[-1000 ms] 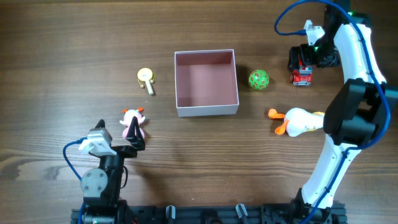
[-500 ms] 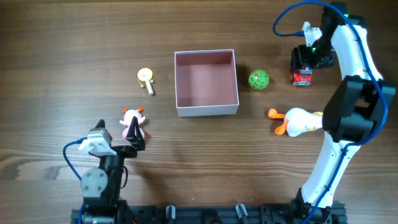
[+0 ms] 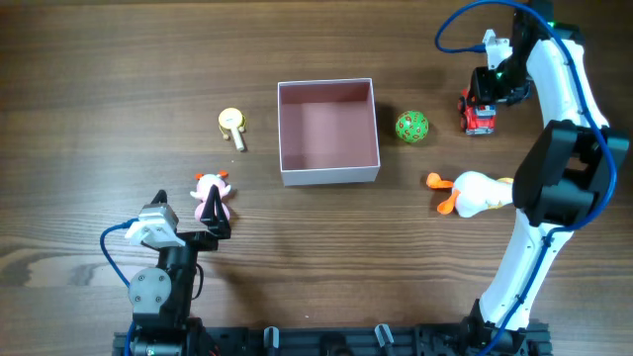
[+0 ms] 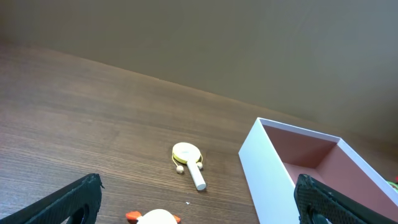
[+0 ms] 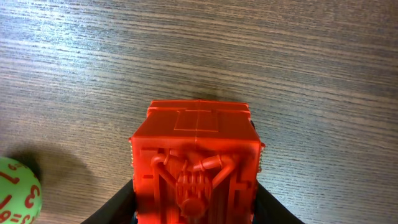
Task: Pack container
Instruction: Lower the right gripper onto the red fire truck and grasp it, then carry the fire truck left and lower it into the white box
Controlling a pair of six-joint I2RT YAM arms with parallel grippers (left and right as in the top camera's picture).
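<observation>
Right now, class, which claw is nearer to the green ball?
Right. The right claw grips the red truck just beyond the green ball; the left claw sits far off, beside the pink toy.

Square white-walled container [image 3: 328,133], pink inside, upright, open-topped, mid-table

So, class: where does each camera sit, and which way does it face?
Overhead: above the table, facing straight down; left arm and right arm show.
Left wrist: low, facing forward past the yellow rattle to the container; jaws at lower corners.
Right wrist: facing down on the red truck between its jaws.
Shared: overhead and left wrist both show rattle and container.
</observation>
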